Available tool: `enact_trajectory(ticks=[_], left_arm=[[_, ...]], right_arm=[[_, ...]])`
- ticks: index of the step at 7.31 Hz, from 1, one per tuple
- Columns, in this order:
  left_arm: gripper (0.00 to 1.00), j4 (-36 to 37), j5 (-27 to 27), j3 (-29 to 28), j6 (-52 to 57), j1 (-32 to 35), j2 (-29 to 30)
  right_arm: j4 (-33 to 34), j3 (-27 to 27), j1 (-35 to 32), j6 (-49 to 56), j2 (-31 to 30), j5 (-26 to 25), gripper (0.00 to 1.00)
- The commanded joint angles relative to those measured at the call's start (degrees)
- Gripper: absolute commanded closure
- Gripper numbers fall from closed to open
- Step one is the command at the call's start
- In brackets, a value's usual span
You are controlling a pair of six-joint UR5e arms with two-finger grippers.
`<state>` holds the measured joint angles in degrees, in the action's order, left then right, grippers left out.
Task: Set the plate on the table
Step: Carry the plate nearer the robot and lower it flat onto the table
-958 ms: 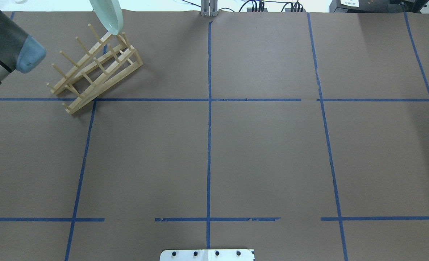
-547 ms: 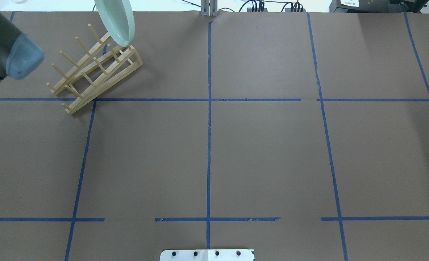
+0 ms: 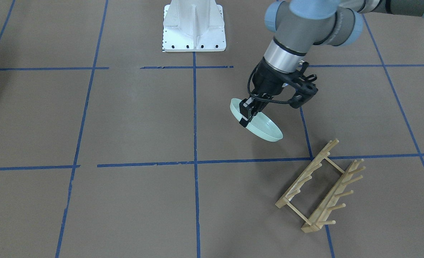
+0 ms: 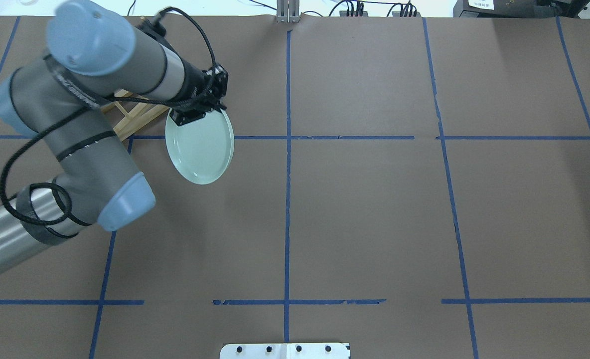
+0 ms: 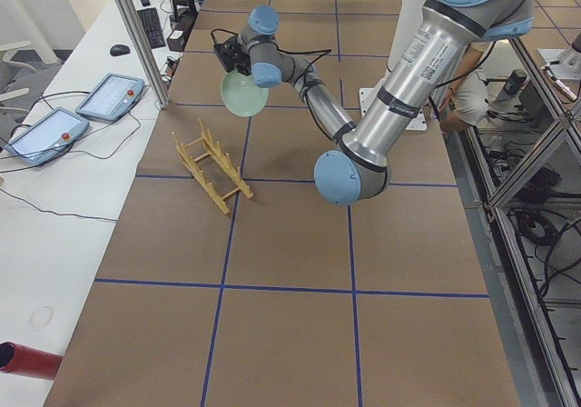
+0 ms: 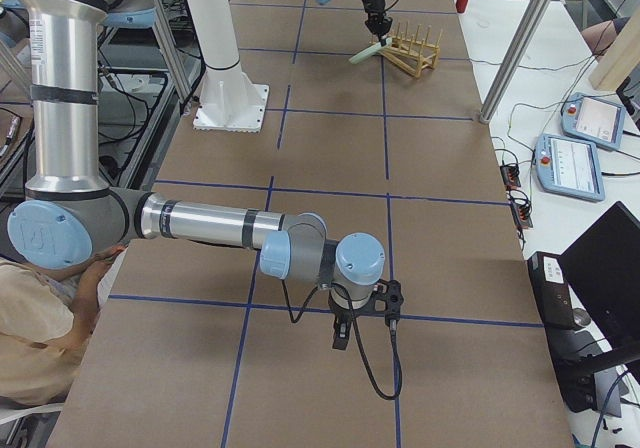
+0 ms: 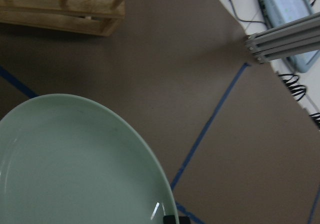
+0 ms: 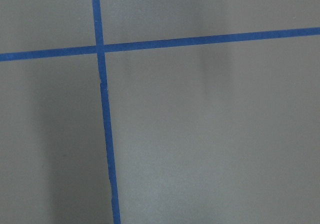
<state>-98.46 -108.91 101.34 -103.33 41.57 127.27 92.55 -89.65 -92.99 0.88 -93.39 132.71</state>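
While the left hand (image 3: 245, 118) pinches its rim between both fingers, the plate (image 4: 200, 147) hangs tilted over the tabletop (image 4: 374, 209), its hollow face turned up and toward the robot. The held edge sits higher, on the side nearer the rack. A soft shadow spreads on the paper under the plate. The low edge does not touch the paper.

The plate is round, pale mint green and glossy, with a shallow raised rim that catches a small glint in the left wrist view. It hovers near a crossing of blue tape lines in the robot's left half of the tabletop.

Nearest to it is the wooden rack (image 3: 321, 186), apart from the plate and farther from the robot. It is made of light slats with two rows of slanted round pegs, and it stands askew to the tape grid.

The tabletop is matt brown paper, flat, ruled into large squares by blue tape that is chipped in places.

The right hand (image 6: 342, 336) points down close over the paper, well apart from the plate; whether it is wide or narrow cannot be told.
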Motion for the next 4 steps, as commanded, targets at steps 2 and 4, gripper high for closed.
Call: enact_trajectory(ticks=[2, 4], left_arm=[[1.00, 26.44, 0.45, -10.13, 11.21, -8.05, 9.73], [1.00, 26.47, 0.72, -18.27, 14.70, -12.91, 12.03]], right_arm=[[0.00, 0.00, 0.00, 0.00, 0.05, 0.00, 0.00], [0.00, 0.00, 0.00, 0.00, 0.05, 0.00, 0.00]])
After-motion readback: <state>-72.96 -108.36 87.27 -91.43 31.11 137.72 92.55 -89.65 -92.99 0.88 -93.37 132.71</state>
